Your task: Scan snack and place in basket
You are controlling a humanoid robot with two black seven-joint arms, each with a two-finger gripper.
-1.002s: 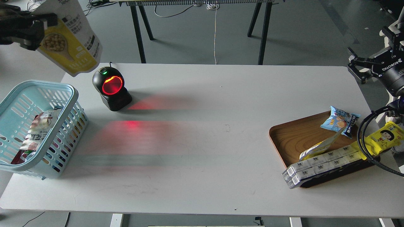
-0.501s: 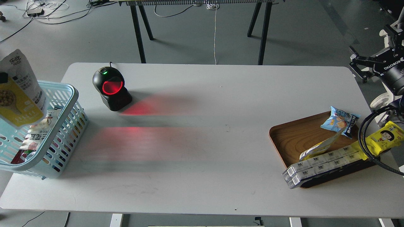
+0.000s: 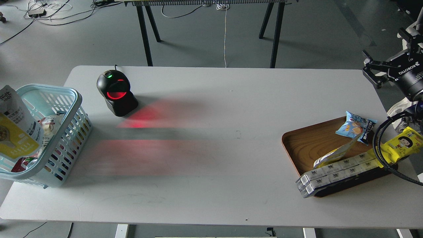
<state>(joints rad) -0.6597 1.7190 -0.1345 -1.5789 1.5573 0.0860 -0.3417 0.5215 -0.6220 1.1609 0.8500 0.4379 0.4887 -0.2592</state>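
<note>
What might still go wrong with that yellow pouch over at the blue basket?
The snack is tilted at the basket, so it may slump. The basket sits at the table's left corner; a nudge could tip it off. No pincer shows near the pouch, so I cannot tell whether it is released.

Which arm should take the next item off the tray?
Right, likely. The right hand hangs open just beyond the wooden tray at the table's right end. The left hand is out of view, and may still be busy with the snack at the basket far left.
</note>
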